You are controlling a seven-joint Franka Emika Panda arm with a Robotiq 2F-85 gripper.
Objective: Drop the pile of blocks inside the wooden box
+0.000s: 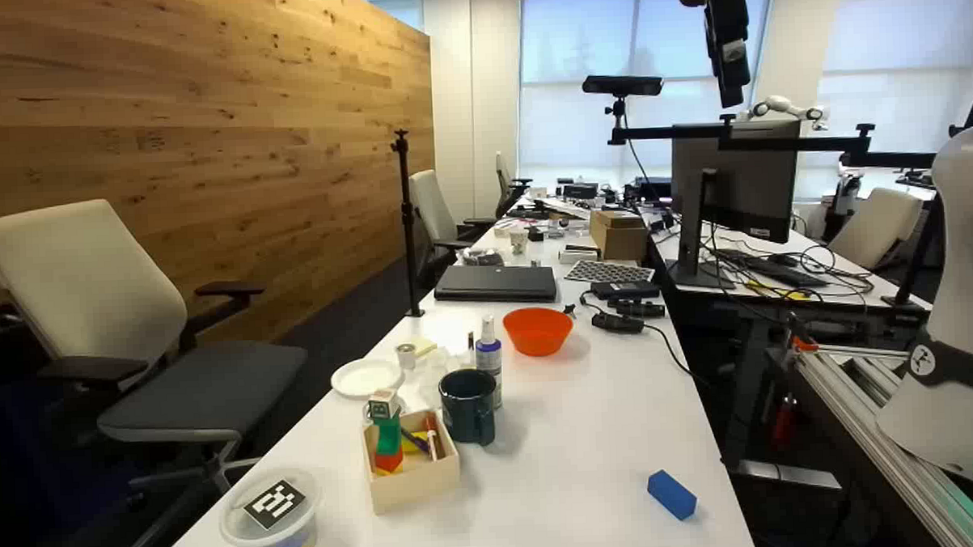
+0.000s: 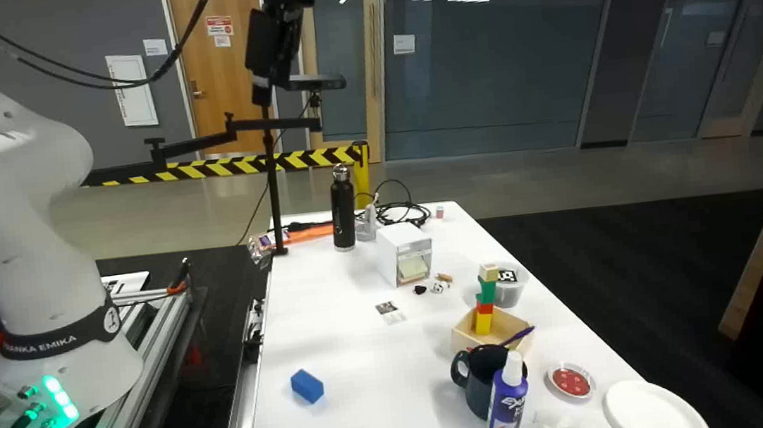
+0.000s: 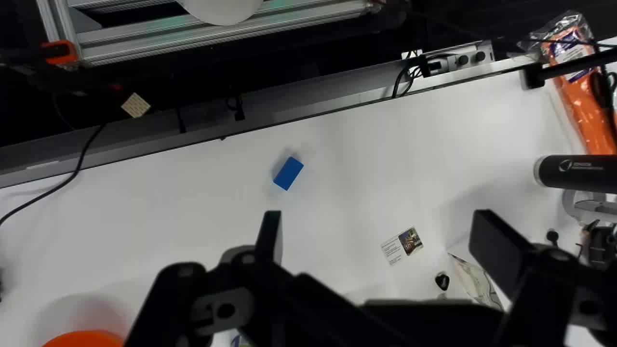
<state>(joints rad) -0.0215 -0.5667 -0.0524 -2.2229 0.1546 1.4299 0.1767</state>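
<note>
The pile of blocks (image 1: 389, 437) stands as an upright, slightly uneven tower inside the wooden box (image 1: 417, 482). In an exterior view the tower (image 2: 485, 293) shows a yellow block at the bottom, then orange-red, green and a pale block on top, rising above the walls of the wooden box (image 2: 464, 339). A purple pen and other small items also lie in the box. My gripper is high above the table in both exterior views (image 1: 733, 95) (image 2: 261, 95). In the wrist view the gripper (image 3: 378, 226) is open with nothing between its fingers. Blocks and box are out of the wrist view.
A dark mug (image 1: 468, 408) stands close beside the box, with a spray bottle (image 2: 507, 406) by it. A round tub (image 1: 270, 520) is near the box. A blue block (image 3: 288, 173) lies apart near the robot-side table edge. An orange bowl (image 1: 537, 332) stands farther along.
</note>
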